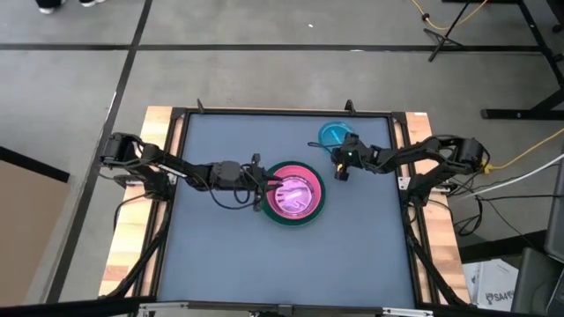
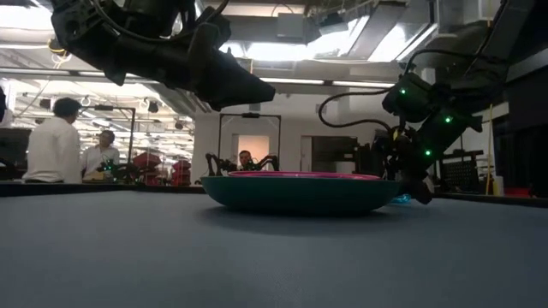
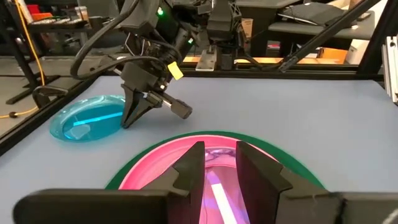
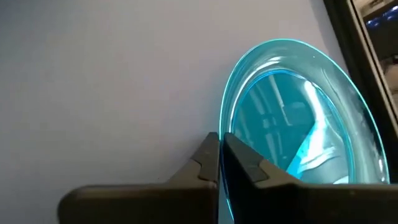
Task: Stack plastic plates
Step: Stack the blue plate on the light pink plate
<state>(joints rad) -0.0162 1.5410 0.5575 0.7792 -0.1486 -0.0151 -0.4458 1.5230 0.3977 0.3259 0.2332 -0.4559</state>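
Observation:
A stack stands mid-table: a large dark green plate at the bottom with pink plates nested in it. In the low view the green plate rests on the table on its underside. A small translucent blue plate lies toward the far right. My left gripper is open and hovers above the stack's left part, clear of it. My right gripper is at the blue plate's near rim, shut on it. My right gripper pinches the blue plate's rim between its two fingers, one finger over the inside of the plate and one outside it. The fingers come down at it from above, slanting from the table's right. The plate's far part lies on the table.
A raised dark frame borders the grey table. Bare tabletop lies near and left of the stack. Cables and stands lie on the floor beyond the table. People stand far off in the room behind.

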